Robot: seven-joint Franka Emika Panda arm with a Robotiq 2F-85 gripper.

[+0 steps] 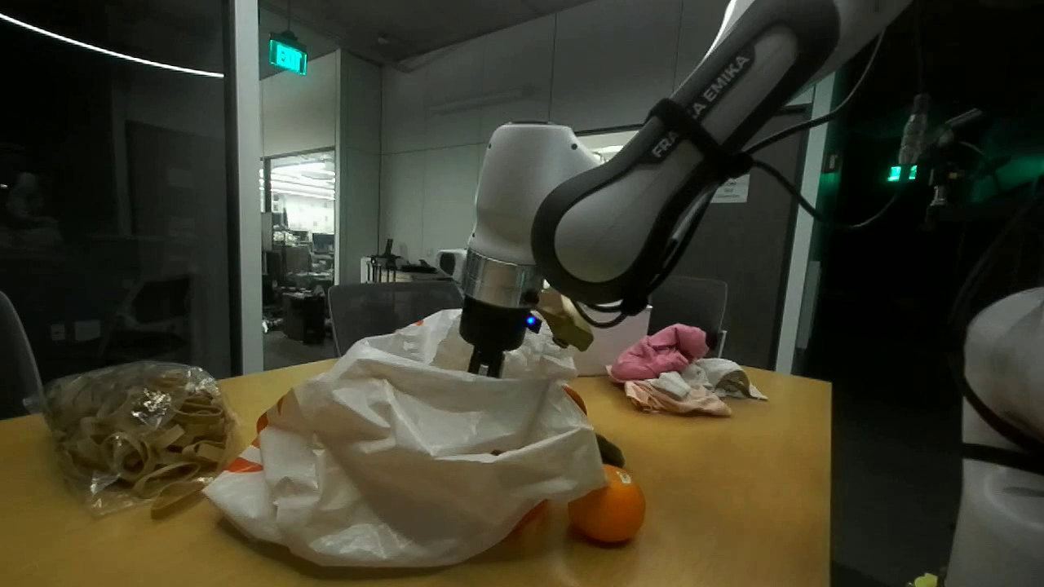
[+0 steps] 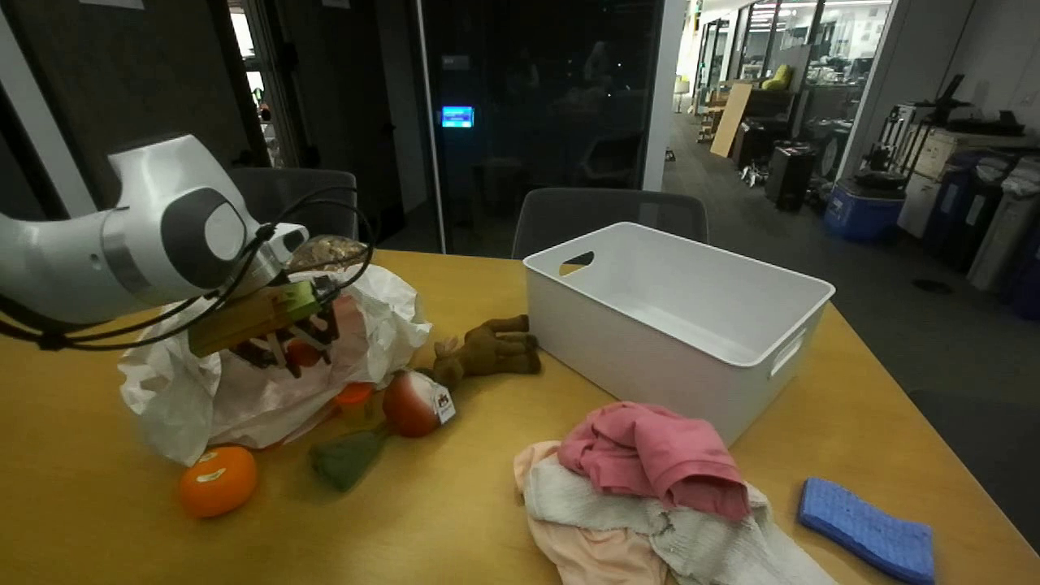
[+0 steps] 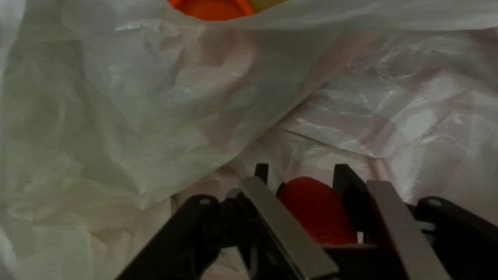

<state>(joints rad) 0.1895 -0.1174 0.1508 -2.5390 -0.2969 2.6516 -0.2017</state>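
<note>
My claw (image 3: 302,171), jaws parted, has the red object (image 3: 317,212) between them inside the white bag (image 1: 391,456), though gloom hides whether it's gripped; I judge it light, soft, best pinched mid-body.

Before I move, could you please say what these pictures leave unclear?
Red thing, wrist view: partly covered by the claw; what it is, and whether gripped, unclear.
Claw's lower end, in an exterior view: hidden behind the white bag.
Orange disc, wrist view: cut off by the top edge.
Cloths, in an exterior view: cut off by the bottom edge.
Tag, in an exterior view: print too small to read.
</note>
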